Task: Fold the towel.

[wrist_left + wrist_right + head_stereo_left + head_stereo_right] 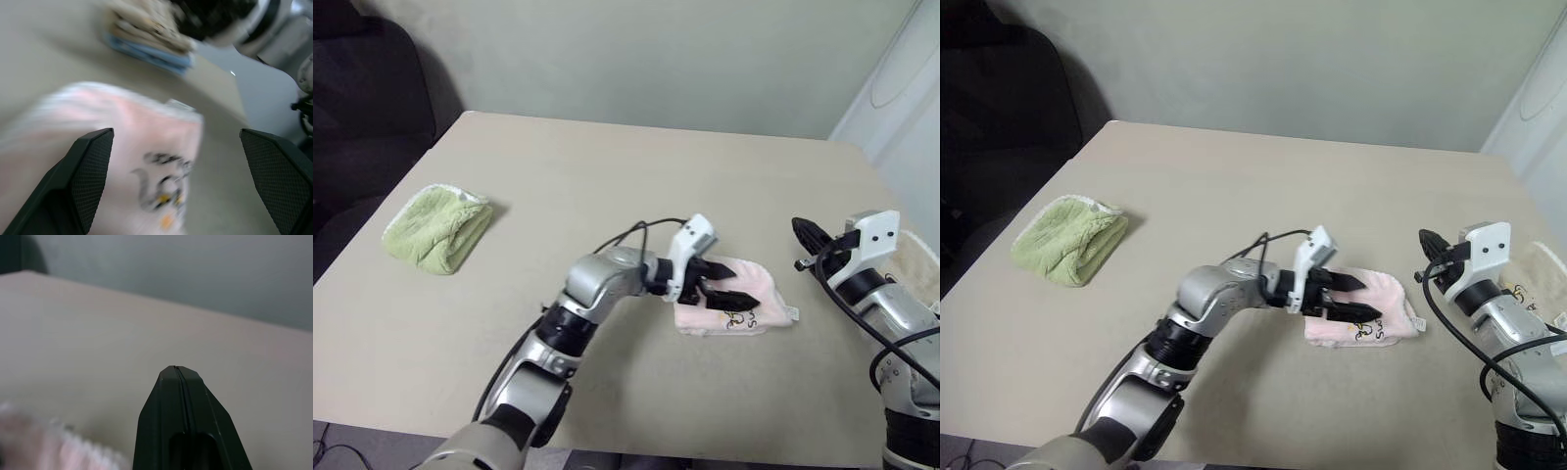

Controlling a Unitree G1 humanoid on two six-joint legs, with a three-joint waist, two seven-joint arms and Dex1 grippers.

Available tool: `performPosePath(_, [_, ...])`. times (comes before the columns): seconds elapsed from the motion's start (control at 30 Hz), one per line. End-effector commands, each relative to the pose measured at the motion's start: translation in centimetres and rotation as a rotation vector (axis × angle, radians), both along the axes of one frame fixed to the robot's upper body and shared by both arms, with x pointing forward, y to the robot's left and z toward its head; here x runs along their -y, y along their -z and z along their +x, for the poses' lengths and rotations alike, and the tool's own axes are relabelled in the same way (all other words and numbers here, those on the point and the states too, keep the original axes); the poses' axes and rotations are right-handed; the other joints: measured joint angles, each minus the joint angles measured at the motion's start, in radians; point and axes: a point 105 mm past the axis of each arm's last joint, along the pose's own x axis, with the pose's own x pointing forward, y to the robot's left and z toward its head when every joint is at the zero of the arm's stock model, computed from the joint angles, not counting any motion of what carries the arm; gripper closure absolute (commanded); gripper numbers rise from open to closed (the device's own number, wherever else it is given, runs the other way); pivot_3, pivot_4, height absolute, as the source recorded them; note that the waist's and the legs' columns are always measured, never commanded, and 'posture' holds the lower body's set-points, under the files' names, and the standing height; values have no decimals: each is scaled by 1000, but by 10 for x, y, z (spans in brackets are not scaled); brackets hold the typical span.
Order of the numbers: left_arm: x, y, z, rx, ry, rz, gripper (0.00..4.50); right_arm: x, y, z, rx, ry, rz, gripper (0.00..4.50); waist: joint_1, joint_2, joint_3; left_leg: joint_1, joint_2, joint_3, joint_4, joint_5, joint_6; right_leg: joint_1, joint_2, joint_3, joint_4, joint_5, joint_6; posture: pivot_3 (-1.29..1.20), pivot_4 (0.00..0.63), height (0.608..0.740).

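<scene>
Green towel (437,228) folded, table (607,166) left side; beige towel (913,266) right edge.

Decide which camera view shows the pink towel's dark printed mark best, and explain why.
The left wrist view: the printed mark on the pink towel looks largest there, between the open left gripper fingers, though blurred. Both eye views show it small, at the towel's near edge. The right wrist view catches just a towel corner.

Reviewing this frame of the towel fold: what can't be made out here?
- Pink towel: left and middle part hidden by the open left gripper in the eye views; print smeared in the left wrist view.
- Beige towel: cut off by the frame edge and the shut right gripper's arm.
</scene>
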Motion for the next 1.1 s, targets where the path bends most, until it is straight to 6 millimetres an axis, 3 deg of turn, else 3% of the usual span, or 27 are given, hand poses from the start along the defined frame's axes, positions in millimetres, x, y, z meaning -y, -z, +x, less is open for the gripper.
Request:
performPosePath(0.03, [-16,-20,7,131,-24,-93,905,-28,3,-14,-26,-157,-23,4500,0,0,0,0,0,0,0,0,0,0,0,0,0,0,0,0,150,740])
performPosePath(0.13, [-21,-12,10,171,-41,-63,2037,-42,11,-21,-61,-225,-14,4500,4,0,0,-1,-1,-1,1,0,0,0,0,0,0,0,0,0,150,740])
performPosePath(0.23, [-14,-10,1,192,14,-87,3041,-54,19,-25,-92,-266,22,4500,4,0,0,-3,-1,0,3,0,0,-1,0,0,-1,0,0,0,150,740])
performPosePath(0.37, [3,24,1,120,9,-4,4460,-57,43,-26,-166,-258,49,4500,8,0,0,-4,-1,-1,3,0,0,-1,-1,0,0,2,-4,0,150,740])
performPosePath(0.43, [9,41,1,132,22,61,4460,-58,54,-25,-199,-254,48,4500,8,0,0,-3,-1,0,3,0,0,-1,-1,0,0,5,-8,0,150,740])
performPosePath(0.57, [14,84,15,92,-43,224,4460,-54,95,-17,-306,-203,35,4500,7,-1,0,-3,0,0,3,0,0,-2,-1,0,0,4,-6,0,150,740])
performPosePath(0.67, [13,97,17,90,-47,257,4460,-49,120,-17,-363,-175,-3,4500,7,-1,-4,-3,0,-1,3,0,0,-2,-1,0,0,4,-6,0,150,740])
performPosePath(0.77, [11,91,17,95,-44,213,4460,-46,121,-18,-346,-159,-9,4500,7,-3,-6,2,0,-1,3,-1,0,4,-1,0,0,1,-1,0,150,740])
performPosePath(0.9, [2,41,11,94,-45,-44,4460,-43,86,-17,-199,-153,-11,4500,4,-1,-5,3,0,0,2,-2,-2,4,-1,0,-1,0,0,0,150,740])
performPosePath(1.03, [-17,7,4,49,-58,-178,4460,-45,63,-22,-122,-179,-53,4500,3,-1,-5,-5,0,0,1,-1,-3,-5,0,-1,0,1,-1,0,150,740])
performPosePath(1.1, [-34,-8,5,-13,-103,-234,4460,-43,45,-23,-75,-186,-62,4500,3,-1,-5,-5,0,0,1,0,-3,-5,0,-1,0,8,-11,0,150,740])
